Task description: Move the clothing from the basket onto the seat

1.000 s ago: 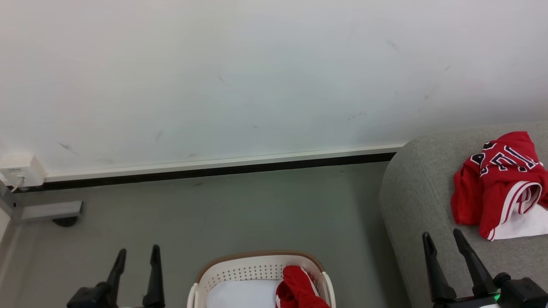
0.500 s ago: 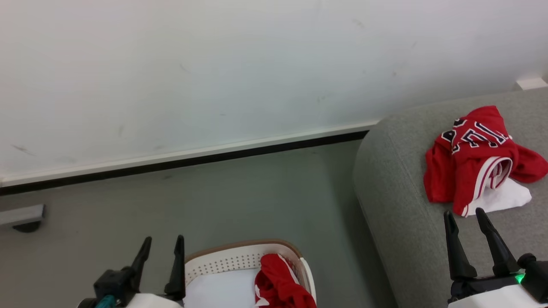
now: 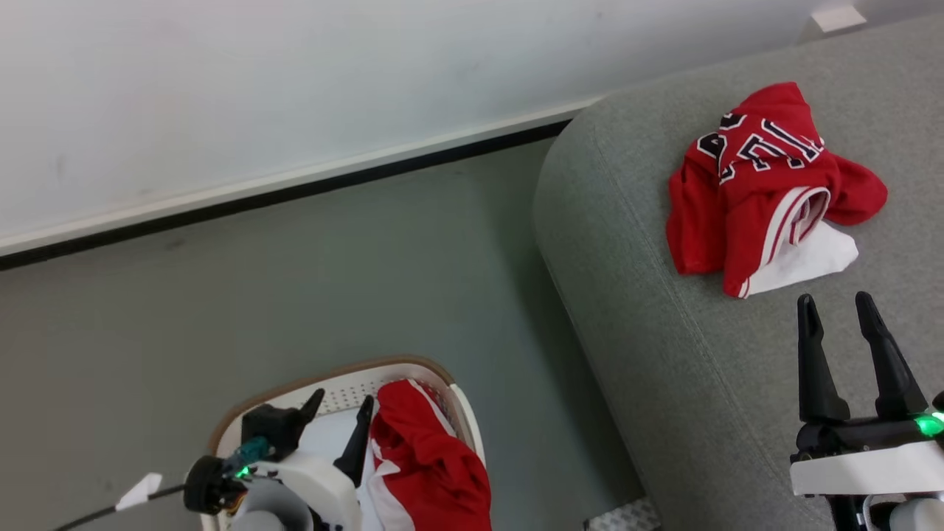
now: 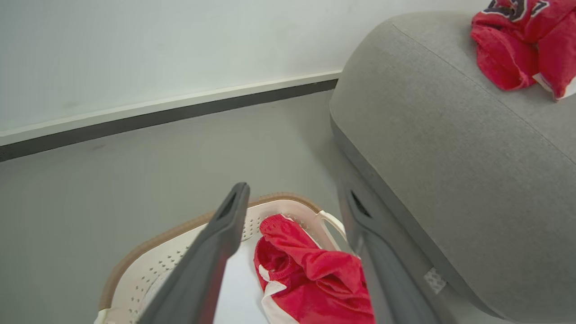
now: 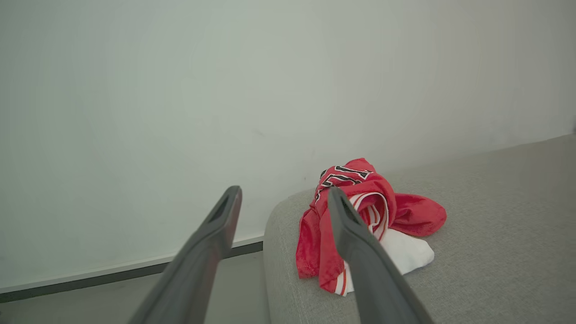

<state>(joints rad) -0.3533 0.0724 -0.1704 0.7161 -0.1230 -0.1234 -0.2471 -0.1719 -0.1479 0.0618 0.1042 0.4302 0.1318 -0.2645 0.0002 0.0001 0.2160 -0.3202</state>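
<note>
Fetching second piece: hovering left tool (image 3: 341, 400), jaws apart, above basket (image 3: 324, 371), over red garment (image 3: 424, 457) lying inside. Holding right tool (image 3: 834, 299) apart, right of basket, over seat (image 3: 664, 332) near jersey (image 3: 759, 184). Next: lowering, pinching cloth.

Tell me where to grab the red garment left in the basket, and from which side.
Pinch the raised bunched fold at the middle of the red garment, coming straight down from above: it lies crumpled against the basket wall, which likely blocks sideways approaches. The open left gripper hangs beside it.

Bright, even light with faint shadows; wrist views bend at edges, near fingers (image 4: 211, 261) look blurred.
</note>
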